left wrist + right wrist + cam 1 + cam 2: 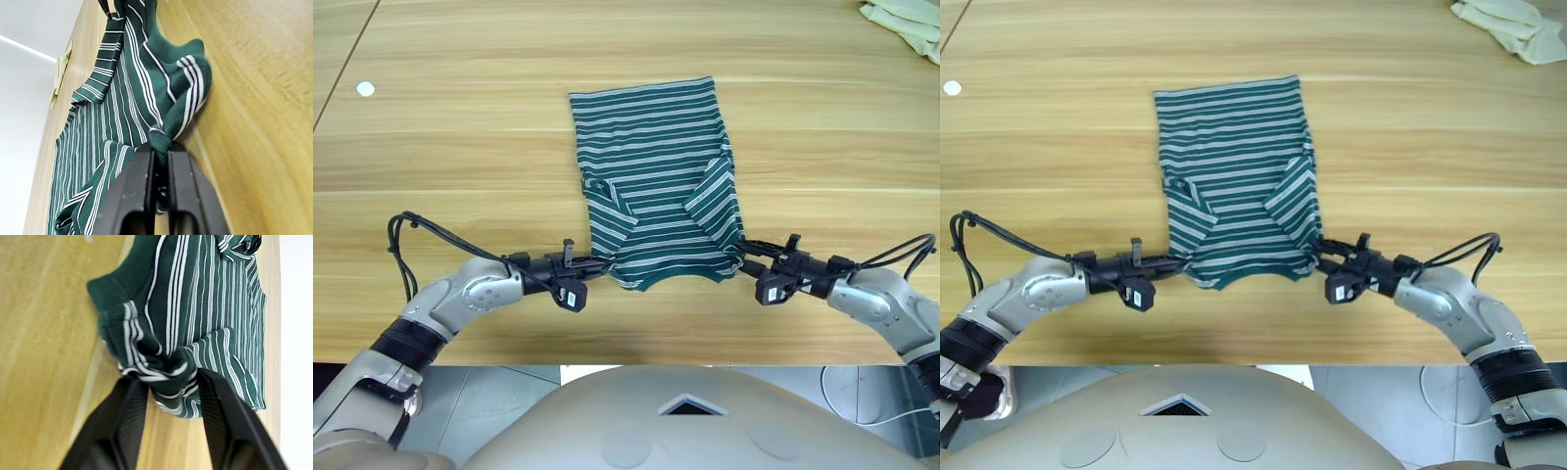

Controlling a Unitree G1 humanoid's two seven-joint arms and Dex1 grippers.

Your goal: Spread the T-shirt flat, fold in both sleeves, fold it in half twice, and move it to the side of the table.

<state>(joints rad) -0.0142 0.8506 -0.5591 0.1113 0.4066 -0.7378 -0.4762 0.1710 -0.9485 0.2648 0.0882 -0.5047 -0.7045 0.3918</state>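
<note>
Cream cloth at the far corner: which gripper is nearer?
Right. The right gripper clamps the T-shirt on the side of the cream cloth; the left gripper clamps its opposite corner, farther off.

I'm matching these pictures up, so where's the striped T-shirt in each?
Left eye view: T-shirt at centre, between left gripper and right gripper.
Right eye view: the same, slightly left of centre.
Left wrist view: its corner pinched in the left gripper.
Right wrist view: its corner bunched in the right gripper.
Shared landmark: the wooden table.
</note>
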